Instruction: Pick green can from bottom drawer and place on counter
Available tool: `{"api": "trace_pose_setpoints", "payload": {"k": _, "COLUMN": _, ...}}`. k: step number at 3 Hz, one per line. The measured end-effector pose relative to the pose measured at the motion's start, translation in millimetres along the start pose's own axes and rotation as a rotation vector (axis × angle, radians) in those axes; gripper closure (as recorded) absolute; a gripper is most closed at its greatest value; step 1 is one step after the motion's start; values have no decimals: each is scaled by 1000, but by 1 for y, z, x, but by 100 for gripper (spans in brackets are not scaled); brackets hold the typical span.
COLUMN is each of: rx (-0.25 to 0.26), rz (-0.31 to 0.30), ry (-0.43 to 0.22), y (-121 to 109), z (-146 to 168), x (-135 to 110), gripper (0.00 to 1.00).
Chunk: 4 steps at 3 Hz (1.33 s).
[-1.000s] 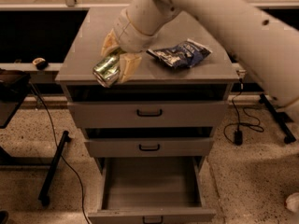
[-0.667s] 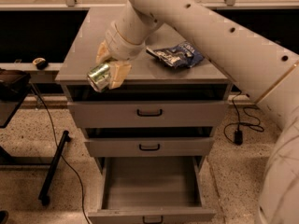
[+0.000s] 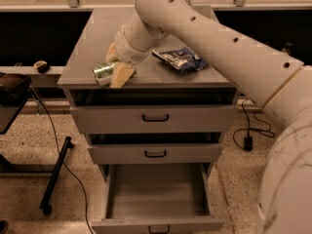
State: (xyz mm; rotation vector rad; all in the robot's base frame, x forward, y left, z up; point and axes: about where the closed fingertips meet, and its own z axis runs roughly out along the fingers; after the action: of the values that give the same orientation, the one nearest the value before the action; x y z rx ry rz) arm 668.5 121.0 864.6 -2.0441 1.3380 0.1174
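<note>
The green can (image 3: 103,73) lies on its side between the tan fingers (image 3: 121,74) of my gripper (image 3: 113,72), which is shut on it. The can sits low over the front left part of the grey counter (image 3: 97,38); I cannot tell if it touches the surface. The bottom drawer (image 3: 156,194) is pulled open below and its inside shows nothing in it. My white arm reaches in from the lower right across the counter.
A blue foil snack bag (image 3: 180,59) lies on the counter to the right of the gripper. The two upper drawers (image 3: 156,117) stand slightly ajar. A black stand and cable (image 3: 56,172) are on the floor at left, another cable (image 3: 248,135) at right.
The gripper with the can has moved a little back over the counter's front left and lower toward its surface. The arm has swung further across the view.
</note>
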Motion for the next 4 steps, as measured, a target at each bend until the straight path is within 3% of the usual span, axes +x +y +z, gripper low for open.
{"api": "trace_pose_setpoints", "payload": {"k": 1, "rx": -14, "rz": 94, "ry": -92, "y": -17, "z": 9, "x": -3, "gripper": 100}}
{"api": "trace_pose_setpoints", "payload": {"k": 2, "rx": -33, "rz": 168, "ry": -125, "y": -33, "z": 10, "x": -5, "gripper": 100}}
{"api": "trace_pose_setpoints", "payload": {"k": 3, "rx": -35, "rz": 227, "ry": -102, "y": -45, "z": 13, "x": -5, "gripper": 100}}
{"api": "trace_pose_setpoints", "payload": {"k": 4, "rx": 0, "rz": 280, "ry": -25, "y": -55, "z": 16, "x": 6, "gripper": 100}}
